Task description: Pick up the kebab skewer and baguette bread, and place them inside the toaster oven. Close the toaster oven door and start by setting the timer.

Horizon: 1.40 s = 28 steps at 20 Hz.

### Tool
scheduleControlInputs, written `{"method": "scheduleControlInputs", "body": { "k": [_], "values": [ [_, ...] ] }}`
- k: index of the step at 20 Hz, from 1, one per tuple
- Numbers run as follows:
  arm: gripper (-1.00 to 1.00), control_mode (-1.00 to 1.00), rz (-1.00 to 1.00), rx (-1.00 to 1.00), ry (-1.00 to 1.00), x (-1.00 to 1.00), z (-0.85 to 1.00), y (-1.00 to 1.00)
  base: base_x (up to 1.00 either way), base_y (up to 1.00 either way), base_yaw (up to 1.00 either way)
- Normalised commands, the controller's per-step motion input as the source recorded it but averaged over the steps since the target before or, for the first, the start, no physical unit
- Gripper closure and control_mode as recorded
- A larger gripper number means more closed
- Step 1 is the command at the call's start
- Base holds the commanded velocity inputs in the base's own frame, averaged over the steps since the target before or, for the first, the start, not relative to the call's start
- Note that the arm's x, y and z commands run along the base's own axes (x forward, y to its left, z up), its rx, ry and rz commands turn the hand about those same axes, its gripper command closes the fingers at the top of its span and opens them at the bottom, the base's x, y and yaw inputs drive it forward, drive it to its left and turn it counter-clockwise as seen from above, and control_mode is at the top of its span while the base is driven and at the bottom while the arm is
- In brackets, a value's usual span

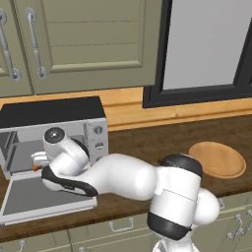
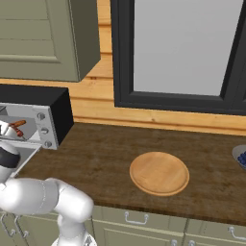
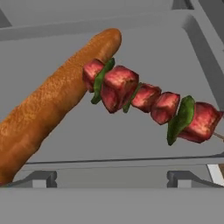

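The toaster oven (image 1: 54, 118) stands at the counter's left with its door (image 1: 34, 199) folded down flat. Inside, on the grey tray (image 3: 131, 131), the orange-brown baguette bread (image 3: 52, 100) lies slanted. The kebab skewer (image 3: 148, 99), red meat chunks with green pieces, lies just right of it, one end against the loaf. My gripper (image 3: 113, 179) is open just in front of both, its fingertips (image 3: 43, 178) spread wide and holding nothing. In the left base view the arm reaches over the door into the oven mouth. The food shows as an orange-red bit (image 2: 17, 124) in the right base view.
Three knobs (image 1: 98, 132) run down the oven's right side. A round wooden plate (image 2: 159, 173) lies on the dark counter to the right. A bluish object (image 2: 240, 156) sits at the far right edge. Cabinets hang above the oven; a dark-framed window is behind.
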Motion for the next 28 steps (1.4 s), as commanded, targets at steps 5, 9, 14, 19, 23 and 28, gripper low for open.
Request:
{"method": "scheduleControlInputs", "body": {
  "k": [5, 9, 14, 19, 23, 28],
  "values": [
    [-1.0, -1.0, 0.0, -0.11, -0.02, 0.16, -0.05, 0.1, 0.0, 0.0, 0.0],
    [-1.0, -1.0, 0.0, -0.04, -0.03, 0.03, 0.0, 0.06, 0.0, 0.0, 0.0],
    [-1.0, -1.0, 0.0, -0.01, -0.01, -0.17, 0.0, 0.02, 0.0, 0.0, 0.0],
    [-1.0, -1.0, 0.03, 0.0, 0.0, -0.38, 0.0, 0.0, 0.0, 0.0, 0.0],
    [-1.0, -1.0, 0.05, 0.0, -0.04, -0.06, 0.0, 0.01, 0.0, 0.0, 0.0],
    [-1.0, -1.0, 0.03, 0.01, -0.01, 0.01, 0.0, 0.0, 0.0, 0.0, 0.0]
  ]
}}
